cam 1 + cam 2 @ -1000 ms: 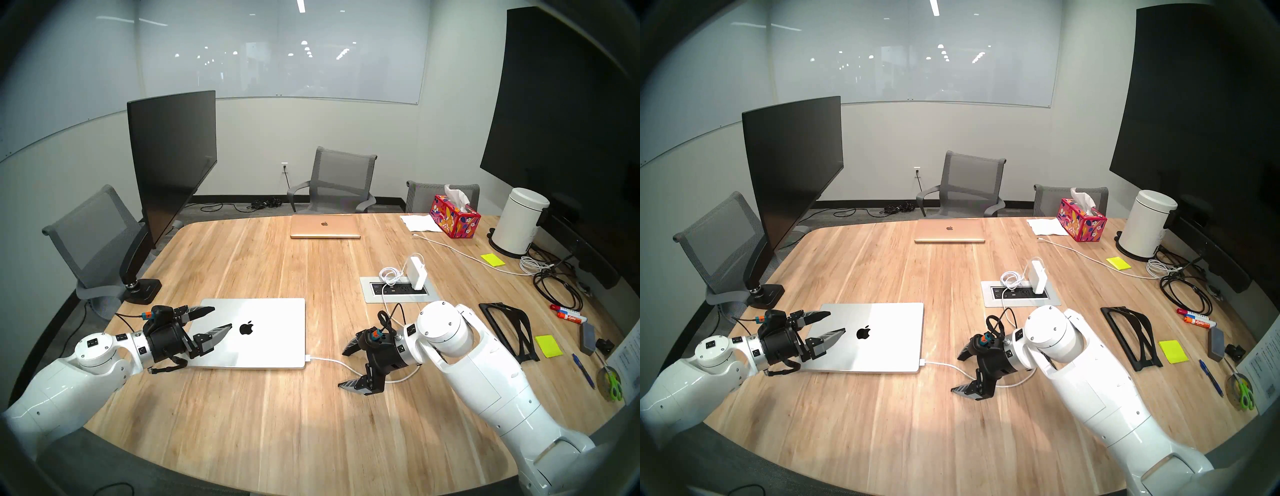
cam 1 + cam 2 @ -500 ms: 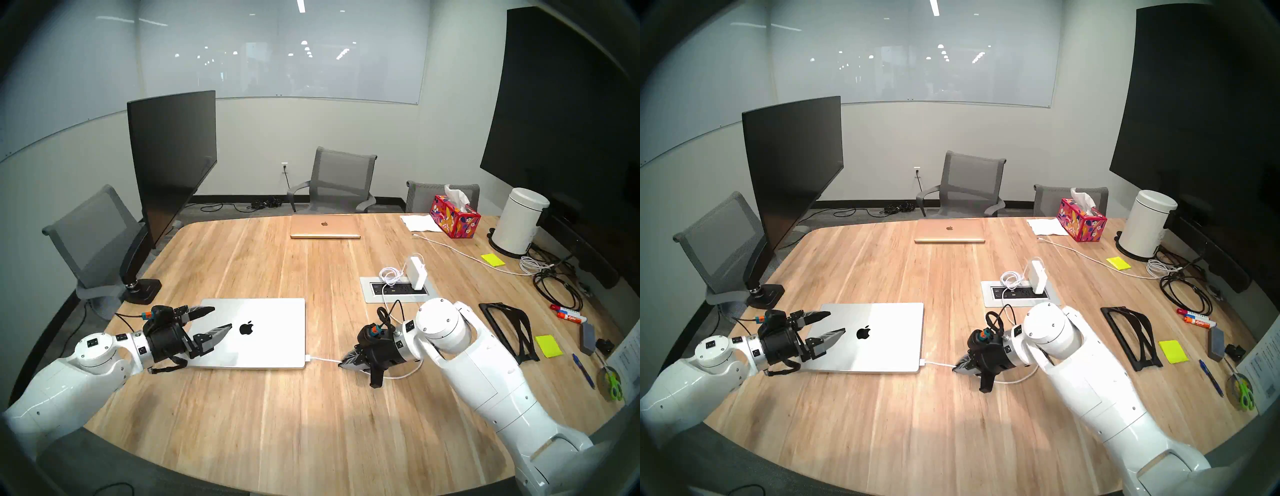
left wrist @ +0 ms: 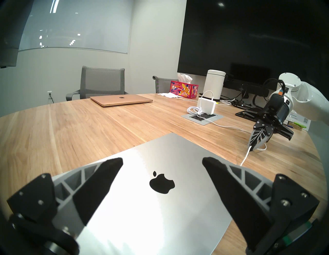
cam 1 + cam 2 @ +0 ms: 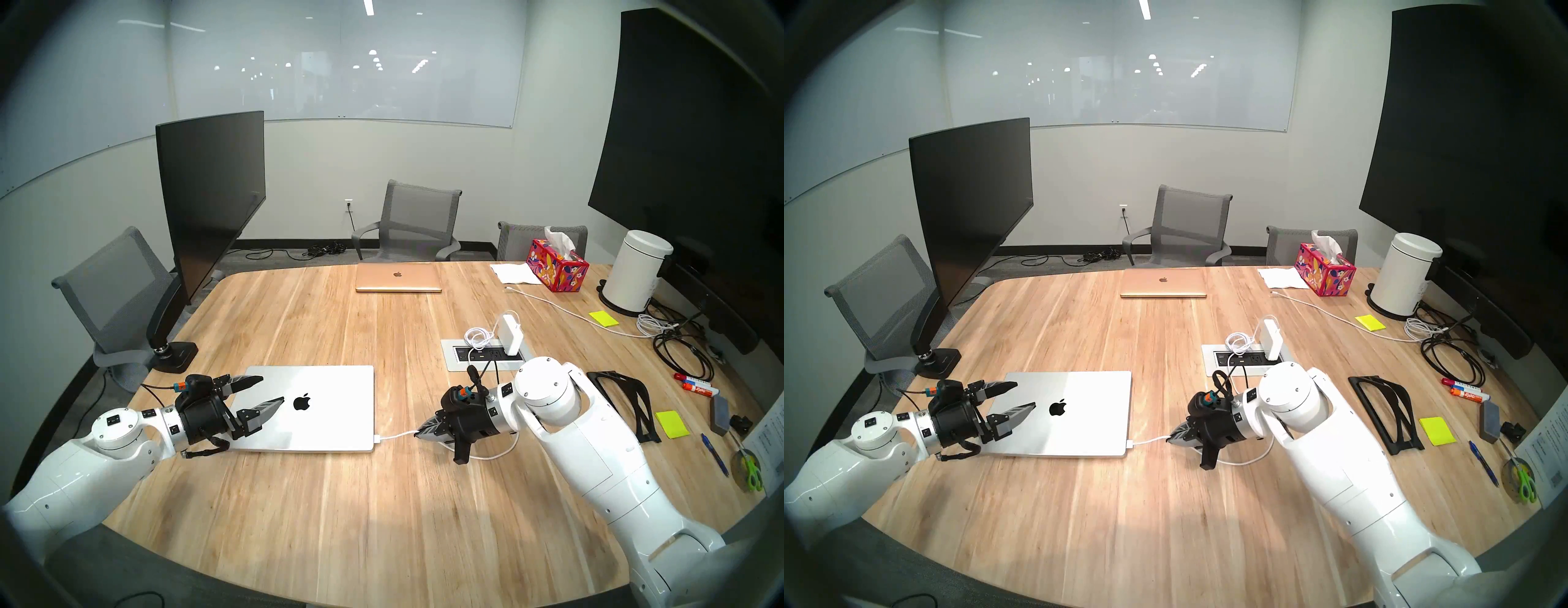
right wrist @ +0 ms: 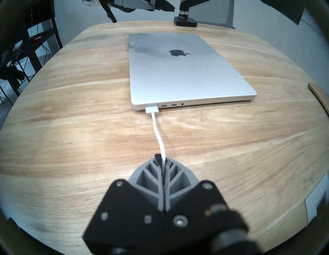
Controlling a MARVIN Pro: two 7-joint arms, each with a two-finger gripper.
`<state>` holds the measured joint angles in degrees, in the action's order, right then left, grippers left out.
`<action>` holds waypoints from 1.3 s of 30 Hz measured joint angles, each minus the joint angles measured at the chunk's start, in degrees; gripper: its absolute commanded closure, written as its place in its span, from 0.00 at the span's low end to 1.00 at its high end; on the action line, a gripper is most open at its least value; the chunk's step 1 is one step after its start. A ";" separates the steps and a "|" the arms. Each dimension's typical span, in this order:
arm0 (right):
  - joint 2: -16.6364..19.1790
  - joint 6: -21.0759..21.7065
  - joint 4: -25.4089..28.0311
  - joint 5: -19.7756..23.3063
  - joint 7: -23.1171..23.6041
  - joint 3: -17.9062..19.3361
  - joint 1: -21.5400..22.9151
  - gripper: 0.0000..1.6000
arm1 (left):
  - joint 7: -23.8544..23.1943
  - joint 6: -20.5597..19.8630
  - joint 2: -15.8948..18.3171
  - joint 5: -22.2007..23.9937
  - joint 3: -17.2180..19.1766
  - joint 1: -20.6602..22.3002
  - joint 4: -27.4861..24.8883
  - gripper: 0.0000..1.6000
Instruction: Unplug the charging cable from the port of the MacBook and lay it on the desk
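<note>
The silver MacBook (image 4: 322, 407) lies closed on the wood desk (image 4: 339, 509). The white charging cable (image 4: 396, 436) has its connector (image 5: 151, 109) seated in the port at the near end of the laptop's right edge; the port itself is hidden by it. My right gripper (image 4: 420, 433) is shut on the cable (image 5: 157, 135) a short way from the connector, just above the desk. The cord runs back to the white power brick (image 4: 510, 335) in the outlet panel (image 4: 449, 361). My left gripper (image 4: 271, 389) is open over the lid's left part (image 3: 160, 204), holding nothing.
A rose-gold laptop (image 4: 398, 278) lies at the far edge. A tissue box (image 4: 556, 265), a white canister (image 4: 634, 276), looped black cables (image 4: 679, 352), a black stand (image 4: 623, 403), markers and sticky notes are on the right. A monitor (image 4: 208, 191) stands far left.
My right gripper went from wide open to shut on the white cable, then rose slightly, lifting the cord into a shallow arc. The connector stays in the laptop. The left arm has not moved.
</note>
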<state>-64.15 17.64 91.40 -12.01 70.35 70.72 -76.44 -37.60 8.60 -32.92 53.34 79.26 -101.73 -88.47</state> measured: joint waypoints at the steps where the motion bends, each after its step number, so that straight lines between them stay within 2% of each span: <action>1: -0.07 -0.01 0.17 0.33 0.20 0.35 0.00 1.00 | 0.00 0.00 0.00 0.00 0.00 0.00 0.00 0.00; 21: 0.05 0.17 1.08 2.32 2.42 5.40 0.22 1.00 | 0.02 0.00 0.02 0.02 -0.01 0.00 0.00 0.00; 39: 3.30 0.99 0.78 2.37 2.36 11.69 -2.17 1.00 | 0.03 0.01 0.04 0.03 -0.02 0.00 0.00 0.00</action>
<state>-60.85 18.62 92.18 -9.63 72.71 82.41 -78.62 -37.57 8.60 -32.88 53.37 79.23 -101.73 -88.47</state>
